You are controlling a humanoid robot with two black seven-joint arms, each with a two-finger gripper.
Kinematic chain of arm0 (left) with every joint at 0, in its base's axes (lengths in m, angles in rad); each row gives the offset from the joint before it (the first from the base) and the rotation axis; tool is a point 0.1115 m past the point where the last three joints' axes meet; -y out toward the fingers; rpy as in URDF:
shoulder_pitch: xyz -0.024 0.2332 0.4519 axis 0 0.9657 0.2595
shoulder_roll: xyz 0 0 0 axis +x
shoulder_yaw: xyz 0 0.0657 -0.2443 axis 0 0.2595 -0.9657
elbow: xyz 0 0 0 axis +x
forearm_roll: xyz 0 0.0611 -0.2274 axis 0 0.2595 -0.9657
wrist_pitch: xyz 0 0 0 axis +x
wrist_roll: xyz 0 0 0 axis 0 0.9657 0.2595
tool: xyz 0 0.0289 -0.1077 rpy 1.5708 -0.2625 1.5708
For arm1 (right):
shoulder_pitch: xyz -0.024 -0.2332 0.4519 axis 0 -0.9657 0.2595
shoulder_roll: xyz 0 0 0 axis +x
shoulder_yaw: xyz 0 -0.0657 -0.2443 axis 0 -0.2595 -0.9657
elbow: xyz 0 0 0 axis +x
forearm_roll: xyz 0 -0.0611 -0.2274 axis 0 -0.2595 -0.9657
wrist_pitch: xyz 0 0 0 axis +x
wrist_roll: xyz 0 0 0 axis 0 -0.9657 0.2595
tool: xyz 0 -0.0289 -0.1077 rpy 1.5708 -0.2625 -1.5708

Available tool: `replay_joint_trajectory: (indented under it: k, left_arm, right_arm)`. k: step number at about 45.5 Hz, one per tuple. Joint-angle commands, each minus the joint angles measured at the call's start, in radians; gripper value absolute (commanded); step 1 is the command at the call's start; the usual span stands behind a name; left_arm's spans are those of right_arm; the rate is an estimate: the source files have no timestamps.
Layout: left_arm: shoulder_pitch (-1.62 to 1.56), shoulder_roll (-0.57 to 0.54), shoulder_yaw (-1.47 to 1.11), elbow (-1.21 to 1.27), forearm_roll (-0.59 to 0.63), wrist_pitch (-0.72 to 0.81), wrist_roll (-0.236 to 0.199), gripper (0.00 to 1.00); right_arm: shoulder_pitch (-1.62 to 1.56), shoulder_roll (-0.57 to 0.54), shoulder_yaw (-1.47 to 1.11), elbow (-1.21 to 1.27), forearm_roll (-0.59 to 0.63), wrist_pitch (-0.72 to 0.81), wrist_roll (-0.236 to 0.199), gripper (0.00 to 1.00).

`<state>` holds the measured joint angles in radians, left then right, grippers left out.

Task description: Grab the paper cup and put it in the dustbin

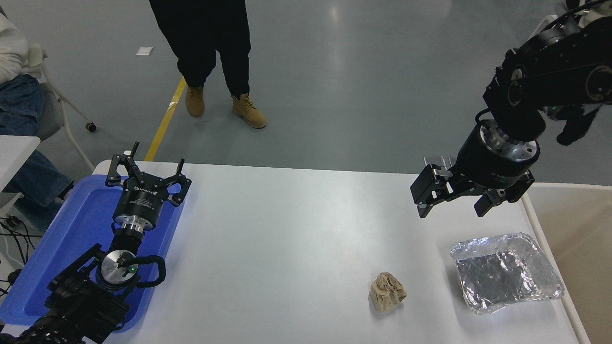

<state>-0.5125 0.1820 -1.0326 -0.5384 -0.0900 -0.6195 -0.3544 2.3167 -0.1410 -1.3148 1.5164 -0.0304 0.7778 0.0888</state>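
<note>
No paper cup shows in the head view. The dustbin [581, 239], with its cream-white rim and tan inside, stands at the table's right edge, partly cut off by the picture. My right gripper [452, 208] is open and empty. It hangs above the table's far right part, pointing down, just left of the dustbin and above the far end of the foil tray. My left gripper [146, 167] is open and parked over the blue tray at the lower left.
A crinkled silver foil tray [506, 272] lies at the right front. A crumpled brown paper ball [387, 291] lies left of it. A blue plastic tray [71, 239] sits at the left. A person in tan boots [248, 111] stands beyond the table; another sits at far left.
</note>
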Motion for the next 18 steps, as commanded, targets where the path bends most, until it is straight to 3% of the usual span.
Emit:
replay_joint_trajectory:
  k: [1,18]
  left_arm:
    - [0.000,0.001,-0.001,0.000,-0.001,0.000,0.000,1.00]
    - [0.000,0.001,0.000,0.000,-0.001,0.001,0.000,1.00]
  right_arm:
    - [0.013,-0.003,-0.009,0.024,0.003,0.008,0.002,1.00]
    - [0.024,-0.005,-0.027,0.024,-0.005,0.008,0.002,1.00]
